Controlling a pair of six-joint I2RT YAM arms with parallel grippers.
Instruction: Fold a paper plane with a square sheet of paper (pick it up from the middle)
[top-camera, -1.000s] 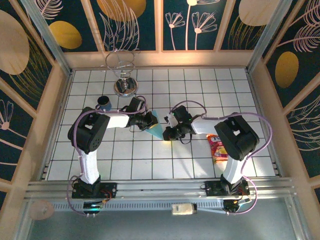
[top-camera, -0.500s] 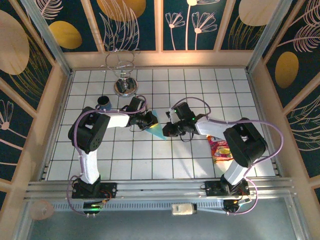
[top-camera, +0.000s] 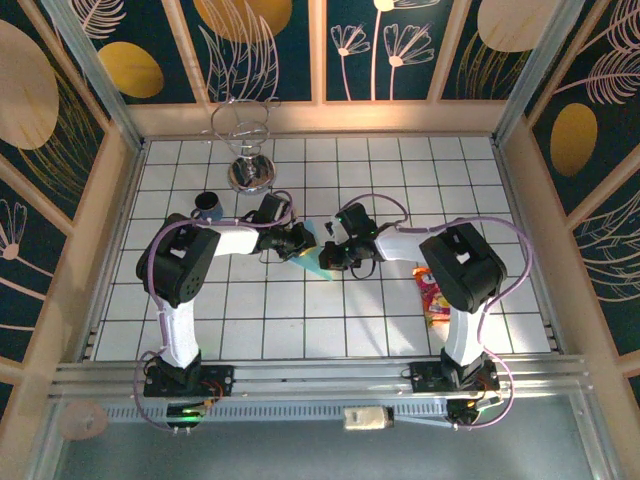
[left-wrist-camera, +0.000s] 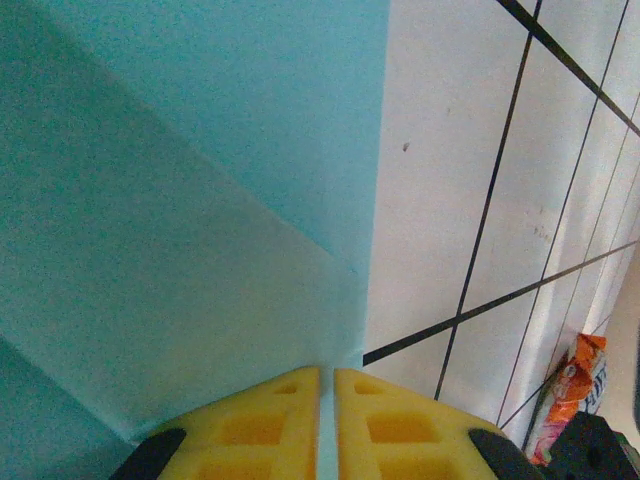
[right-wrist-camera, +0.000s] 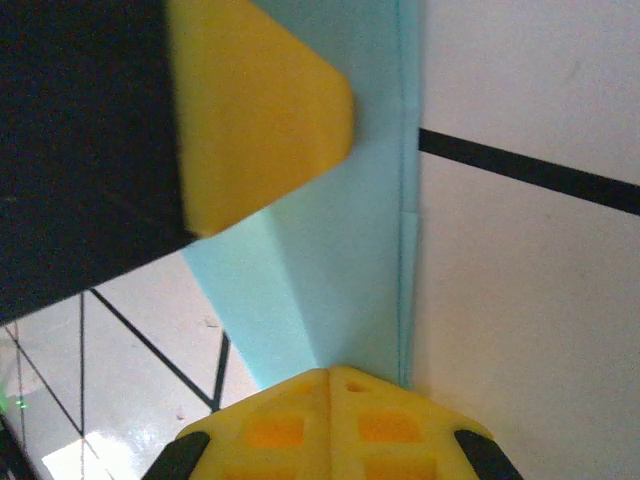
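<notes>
Your thin light-blue folded paper sheet (top-camera: 312, 265) sits mid white tiled table (top-camera: 400, 170) — left gripper (left-wrist-camera: 327, 375) slightly open over its 9 o'clock side, right gripper (right-wrist-camera: 328, 372) closed at 3 o'clock — it's flimsy, creases easily, so I'd grip along folds.

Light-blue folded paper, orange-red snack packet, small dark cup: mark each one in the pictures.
The light-blue folded paper (left-wrist-camera: 190, 130): left wrist view, its flat upper face.
The orange-red snack packet (top-camera: 436, 300): top view, its middle.
The small dark cup (top-camera: 208, 205): top view, its open mouth.
</notes>
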